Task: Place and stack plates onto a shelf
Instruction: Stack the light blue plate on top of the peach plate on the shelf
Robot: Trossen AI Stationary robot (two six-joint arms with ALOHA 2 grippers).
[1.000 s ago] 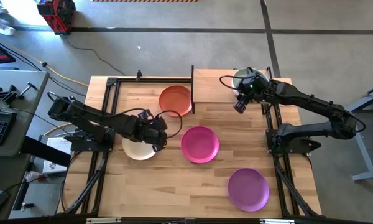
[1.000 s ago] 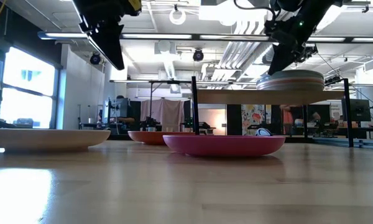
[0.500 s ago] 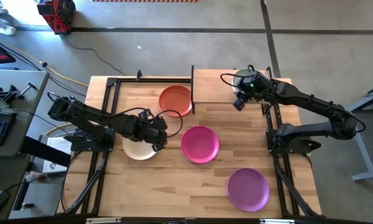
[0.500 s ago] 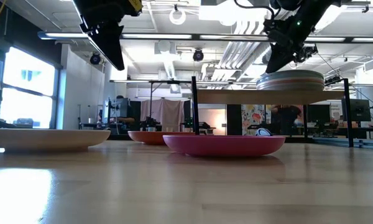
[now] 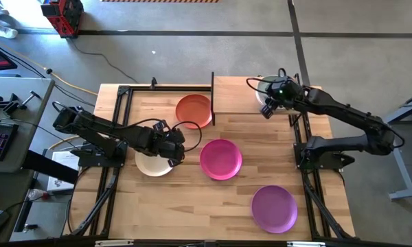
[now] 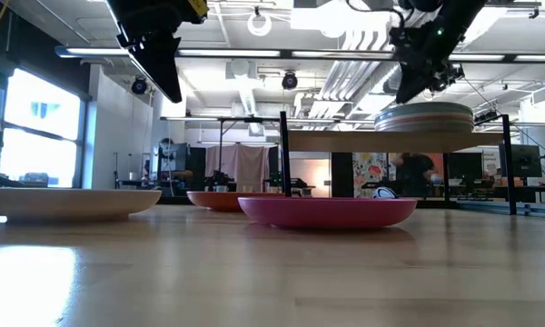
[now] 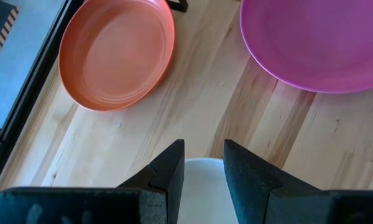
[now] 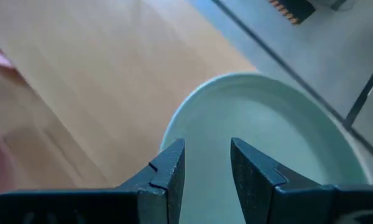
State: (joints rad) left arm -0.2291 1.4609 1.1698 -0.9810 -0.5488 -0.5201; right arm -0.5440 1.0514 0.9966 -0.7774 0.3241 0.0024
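Note:
A stack of plates with a pale green plate on top sits on the light-wood shelf at the far right. My right gripper hovers open just above the stack's near rim. On the tabletop rest a cream plate, an orange-red plate, a magenta plate and a purple plate. My left gripper hangs open, well above the cream plate's right rim, as the low view shows.
A thin black post stands at the shelf's left end. Black frame rails run along the table's left and right sides. Bare planks lie at the near left. A person shows far off in the room behind.
My right gripper has turned a little above the stack on the shelf, its fingertips swinging slightly toward the table's far edge. The gap between its fingers is the same. The plates have not moved.

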